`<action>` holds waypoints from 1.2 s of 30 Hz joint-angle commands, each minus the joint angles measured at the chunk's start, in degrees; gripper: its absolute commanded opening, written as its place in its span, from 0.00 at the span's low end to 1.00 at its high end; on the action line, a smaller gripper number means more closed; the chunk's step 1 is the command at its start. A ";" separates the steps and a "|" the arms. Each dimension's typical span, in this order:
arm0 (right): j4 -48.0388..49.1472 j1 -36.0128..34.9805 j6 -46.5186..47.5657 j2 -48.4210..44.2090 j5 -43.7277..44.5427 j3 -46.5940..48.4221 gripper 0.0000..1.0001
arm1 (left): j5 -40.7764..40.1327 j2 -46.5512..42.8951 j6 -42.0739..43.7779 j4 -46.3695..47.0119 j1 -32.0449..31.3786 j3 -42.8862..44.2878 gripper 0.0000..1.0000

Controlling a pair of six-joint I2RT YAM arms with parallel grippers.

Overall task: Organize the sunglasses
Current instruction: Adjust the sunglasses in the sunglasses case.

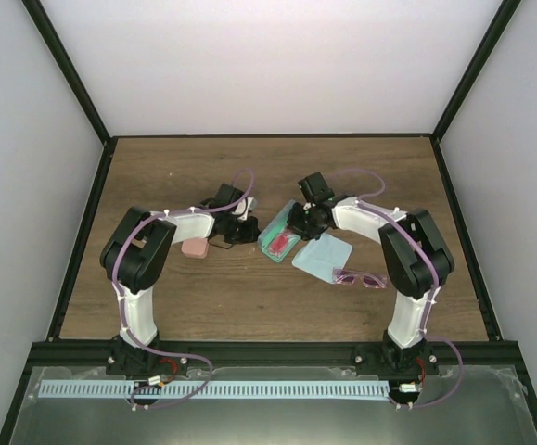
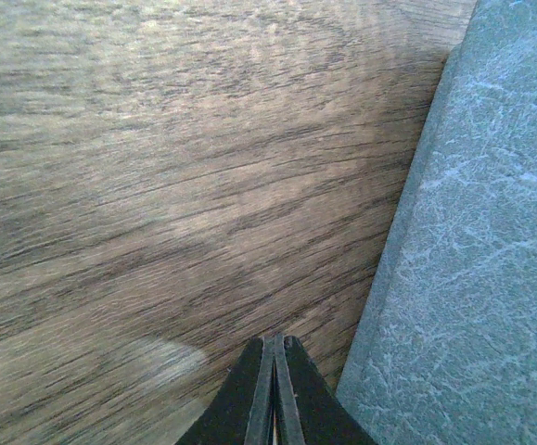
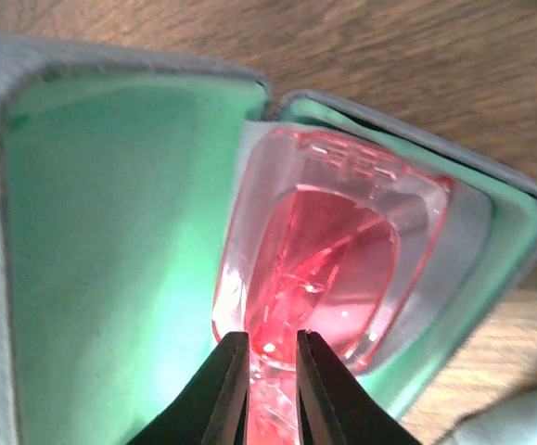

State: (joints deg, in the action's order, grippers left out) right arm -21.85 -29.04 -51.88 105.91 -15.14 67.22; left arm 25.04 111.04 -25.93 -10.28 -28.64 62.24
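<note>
Find the red-lensed sunglasses lying inside the open blue-grey case, against its green lining, near the middle of the wooden table. Note the right gripper part open over the near edge of that translucent frame, not gripping it yet. Spot the pinkish-purple sunglasses loose on the wood, just beside the pale blue cloth and not in any case. See the left gripper pressed fully together on nothing, low over the wood beside a textured blue-grey surface, probably that same case's outside.

Expect both pairs to be very light, thin and smooth: likely slippery in hard fingers, stiff at the rim, brittle if squeezed, with slim arms apt to flex or swing. Better to grasp at the bridge or the thick frame edge, gently, and to avoid the lens faces and arms.

Go to the top view for layout: 2 pairs, cloth, and a pink case by the left arm, but no grip detail. Go to the right wrist view for the part-open fingers and the fit in the lining; nothing of the 2nd pair there.
</note>
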 commanded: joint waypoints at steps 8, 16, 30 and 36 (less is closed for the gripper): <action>-5.07 -0.41 4.68 -3.67 4.23 5.84 0.18 | -1.98 0.32 0.15 -1.84 -0.54 0.60 0.04; -3.64 -0.41 4.24 4.17 -2.21 9.60 0.18 | -3.14 -0.60 0.14 -2.13 -0.54 -0.46 0.04; -1.88 -0.58 4.04 3.75 -4.78 5.81 0.18 | -3.91 -1.11 0.56 -2.84 -0.48 -1.42 0.04; -3.08 -0.59 4.44 0.10 -2.60 1.20 0.19 | -3.87 -1.10 0.29 -2.42 -0.54 -1.74 0.04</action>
State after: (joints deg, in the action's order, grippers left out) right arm -22.41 -29.04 -48.21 109.12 -18.87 71.22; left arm 22.74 110.39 -25.71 -11.03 -29.08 62.08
